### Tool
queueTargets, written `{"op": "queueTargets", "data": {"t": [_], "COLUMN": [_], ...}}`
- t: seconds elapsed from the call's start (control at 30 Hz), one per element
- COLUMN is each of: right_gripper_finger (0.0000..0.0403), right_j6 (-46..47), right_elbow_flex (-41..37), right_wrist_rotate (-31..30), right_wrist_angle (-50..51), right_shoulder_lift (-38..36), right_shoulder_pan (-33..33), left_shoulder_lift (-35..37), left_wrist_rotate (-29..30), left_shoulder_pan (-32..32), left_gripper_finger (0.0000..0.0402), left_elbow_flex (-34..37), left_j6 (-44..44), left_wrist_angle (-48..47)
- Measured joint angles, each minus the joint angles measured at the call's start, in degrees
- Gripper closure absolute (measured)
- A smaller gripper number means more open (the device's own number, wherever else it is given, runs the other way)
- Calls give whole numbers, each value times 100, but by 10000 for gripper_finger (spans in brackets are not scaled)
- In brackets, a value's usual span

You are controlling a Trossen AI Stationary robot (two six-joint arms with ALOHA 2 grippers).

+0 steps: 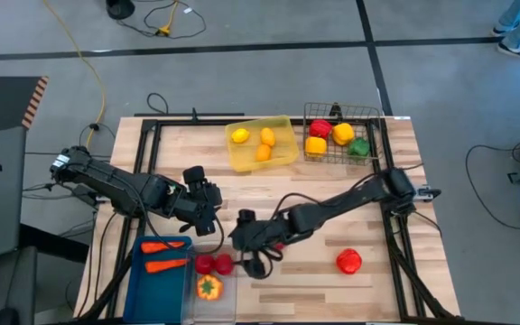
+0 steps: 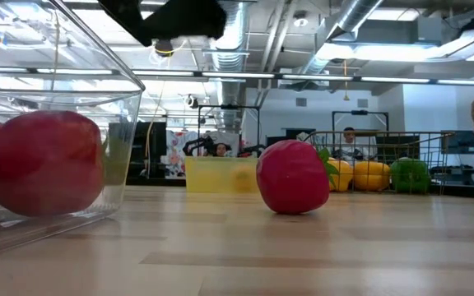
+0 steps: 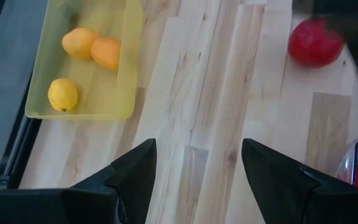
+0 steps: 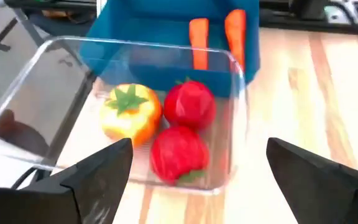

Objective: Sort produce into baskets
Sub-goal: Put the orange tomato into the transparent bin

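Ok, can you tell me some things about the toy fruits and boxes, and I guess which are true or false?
1. The blue plastic bin holds two orange toy carrots. True.
2. The yellow translucent tray holds red tomatoes. False: it holds one yellow lemon and two orange fruits.
3. One red toy tomato lies loose on the wooden table. True.
4. The right gripper is squeezing a tomato. False: it is open, holding nothing, by the clear plastic bin.

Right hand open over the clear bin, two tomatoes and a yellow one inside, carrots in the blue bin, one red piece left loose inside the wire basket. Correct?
One thing is off. The loose red piece lies on the bare table, not in the wire basket; the high view shows it. The rest holds: right hand open over the clear bin, carrots in the blue bin.
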State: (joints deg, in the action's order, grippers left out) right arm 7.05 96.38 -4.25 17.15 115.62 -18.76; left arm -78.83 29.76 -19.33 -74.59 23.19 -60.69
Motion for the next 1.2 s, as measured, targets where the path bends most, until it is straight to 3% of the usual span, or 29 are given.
{"op": "queueTargets", "data": {"t": [0.23,0.57,0.83,1.2], "right_gripper_finger": [4,4,4,3], "right_j6": [4,210,1182,1720], "right_elbow_flex": [0,0,-2,-1], "right_wrist_rotate": [-2,-6,-7,249], "right_wrist_angle": [1204,2499,4170,6115], "right_shoulder_lift": [-524,-596,-653,-746], "right_shoulder_pan": [-51,-114,-149,-838], "left_shoulder_lift": [0,0,0,0], "left_wrist_rotate": [0,-1,0,-2], "left_shoulder_pan": [0,-2,-2,-2], "left_gripper_finger": [178,178,178,178], "left_elbow_flex": [0,0,0,0], "left_j6": [-4,5,14,14], "left_wrist_angle": [22,83,127,173]}}
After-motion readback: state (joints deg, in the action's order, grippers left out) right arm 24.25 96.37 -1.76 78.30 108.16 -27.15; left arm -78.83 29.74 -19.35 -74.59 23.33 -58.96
